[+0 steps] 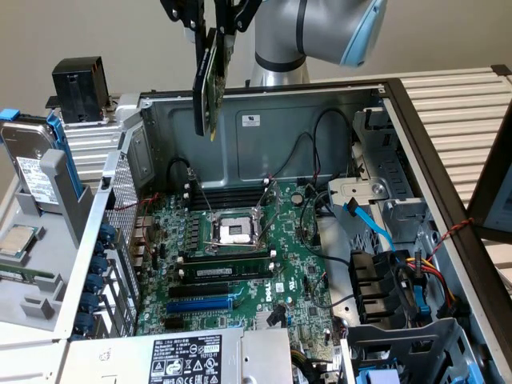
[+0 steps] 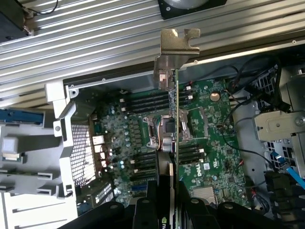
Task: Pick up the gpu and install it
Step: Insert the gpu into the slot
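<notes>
The gpu [image 1: 210,84] hangs on edge in the air above the open computer case [image 1: 320,120], near its back wall. It has a green board, a black shroud and a silver end bracket [image 2: 174,52]. My gripper [image 1: 214,24] is shut on the card's upper part, one finger [image 2: 143,214] on each face. In the wrist view the gpu [image 2: 174,143] appears edge-on over the green motherboard [image 2: 214,143]. The motherboard [image 1: 240,264] lies flat in the case, with a blue slot [image 1: 200,304] and black slots toward its front.
A processor socket [image 1: 236,232] and memory sticks [image 1: 224,268] sit mid-board. Cables and a drive cage [image 1: 400,280] crowd the exterior view's right. A power supply [image 1: 176,352] lies at the front. A hard drive [image 1: 32,172] and a black block [image 1: 80,76] stand outside on the exterior view's left.
</notes>
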Available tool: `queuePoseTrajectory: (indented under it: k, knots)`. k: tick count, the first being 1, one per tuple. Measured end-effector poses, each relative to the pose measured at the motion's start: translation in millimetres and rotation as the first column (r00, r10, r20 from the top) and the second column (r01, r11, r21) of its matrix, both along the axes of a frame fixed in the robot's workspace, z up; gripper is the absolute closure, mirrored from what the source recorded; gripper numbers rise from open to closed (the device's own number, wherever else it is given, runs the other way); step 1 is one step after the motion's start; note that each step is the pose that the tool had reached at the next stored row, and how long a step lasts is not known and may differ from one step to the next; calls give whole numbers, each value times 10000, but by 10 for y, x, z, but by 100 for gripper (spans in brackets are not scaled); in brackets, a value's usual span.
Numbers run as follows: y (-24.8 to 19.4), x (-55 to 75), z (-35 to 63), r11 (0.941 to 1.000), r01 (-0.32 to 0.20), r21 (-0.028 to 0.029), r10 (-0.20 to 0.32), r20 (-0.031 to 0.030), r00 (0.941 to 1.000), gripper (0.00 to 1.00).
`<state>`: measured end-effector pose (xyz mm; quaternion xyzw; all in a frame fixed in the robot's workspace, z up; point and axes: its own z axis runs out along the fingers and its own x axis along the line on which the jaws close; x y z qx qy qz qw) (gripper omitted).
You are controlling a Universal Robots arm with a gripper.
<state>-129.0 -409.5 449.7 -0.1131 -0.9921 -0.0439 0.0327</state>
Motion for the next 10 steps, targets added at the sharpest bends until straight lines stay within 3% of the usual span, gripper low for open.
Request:
queuePoseTrajectory:
  k: [10]
  knots:
    - [0,0,0,10000,-16,0,16,0,10000,73]
